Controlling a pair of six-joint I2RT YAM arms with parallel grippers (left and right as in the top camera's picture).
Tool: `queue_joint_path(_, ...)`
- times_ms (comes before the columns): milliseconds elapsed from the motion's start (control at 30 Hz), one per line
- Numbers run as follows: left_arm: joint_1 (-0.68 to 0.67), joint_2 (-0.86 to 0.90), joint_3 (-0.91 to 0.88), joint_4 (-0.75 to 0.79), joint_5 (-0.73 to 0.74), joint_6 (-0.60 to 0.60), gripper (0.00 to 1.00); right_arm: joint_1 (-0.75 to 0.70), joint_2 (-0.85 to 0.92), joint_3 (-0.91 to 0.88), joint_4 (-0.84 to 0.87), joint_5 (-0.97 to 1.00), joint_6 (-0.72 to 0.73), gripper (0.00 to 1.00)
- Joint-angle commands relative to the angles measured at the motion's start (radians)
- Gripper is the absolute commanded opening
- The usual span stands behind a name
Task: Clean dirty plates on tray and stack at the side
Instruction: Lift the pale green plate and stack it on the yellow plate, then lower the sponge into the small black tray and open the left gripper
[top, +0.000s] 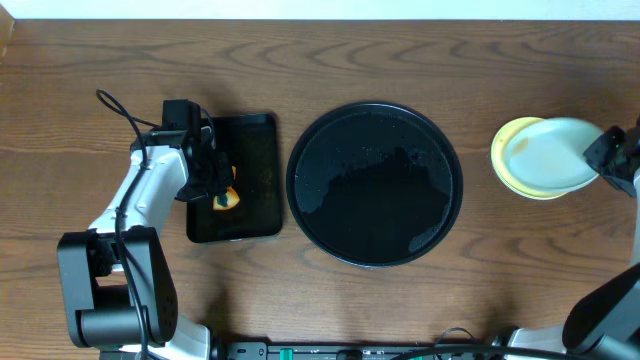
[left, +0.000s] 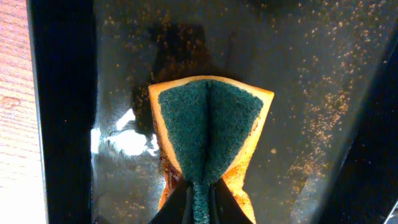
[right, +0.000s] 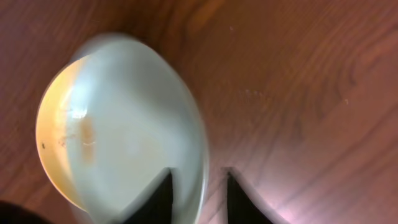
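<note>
Plates (top: 552, 155) likely stiff, slick, breakable — take the rim; right tool (right: 198, 174) slightly parted astride it; left tool (left: 200, 190) clamps sponge (left: 208, 124).

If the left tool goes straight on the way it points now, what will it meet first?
The left tool grips a sponge; that would press first on the small rectangular tray beneath it, probably soon; depth is unclear.

Round black tray (top: 375, 185) at centre — plates (top: 545, 157) stacked to its right (pale blue-green over yellow)
</note>
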Motion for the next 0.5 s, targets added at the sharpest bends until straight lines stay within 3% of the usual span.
queue_joint_path(0, -0.002, 0.011, -0.011, -0.003, -0.013, 0.005, 0.08, -0.006, 0.012, -0.006, 0.024, -0.025, 0.013, 0.36)
queue_joint_path(233, -0.002, 0.011, -0.011, 0.001, -0.013, 0.005, 0.15, 0.019, 0.011, -0.006, 0.003, -0.317, -0.070, 0.42)
queue_joint_path(467, -0.002, 0.011, -0.011, 0.015, -0.003, 0.007, 0.15, 0.122, 0.011, -0.006, -0.066, -0.335, -0.119, 0.42)
